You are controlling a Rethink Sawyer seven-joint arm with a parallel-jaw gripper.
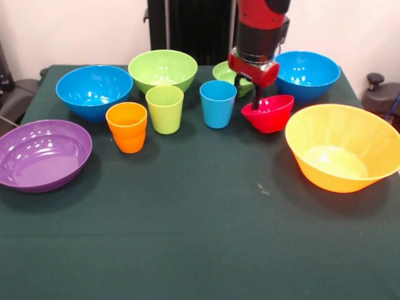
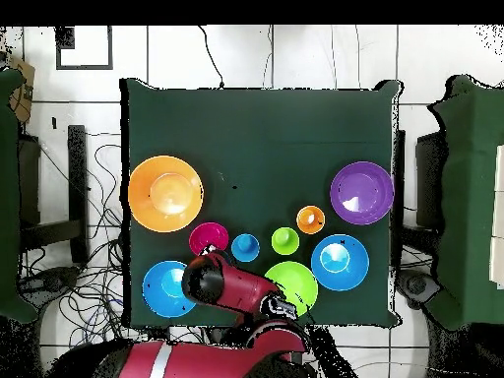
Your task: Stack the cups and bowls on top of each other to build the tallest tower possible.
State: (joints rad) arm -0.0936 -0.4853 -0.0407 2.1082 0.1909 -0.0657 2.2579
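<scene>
My gripper [image 1: 256,106] comes down onto the left rim of the small red bowl [image 1: 270,115] and is shut on it; the bowl hangs tilted. In a row to its left stand the blue cup [image 1: 218,104], the lime green cup [image 1: 165,109] and the orange cup [image 1: 127,128], all upright and apart. The big yellow-orange bowl [image 1: 340,156] sits to the right and the purple bowl [image 1: 40,155] far left. From overhead, the red bowl [image 2: 208,237] lies beside the orange bowl [image 2: 165,193], and the arm [image 2: 231,287] hides the gripper.
Along the back stand a blue bowl [image 1: 94,90], the large green bowl [image 1: 162,70], a small green bowl [image 1: 223,71] half behind the arm, and another blue bowl [image 1: 307,75]. Dark green cloth [image 1: 187,237] covers the table.
</scene>
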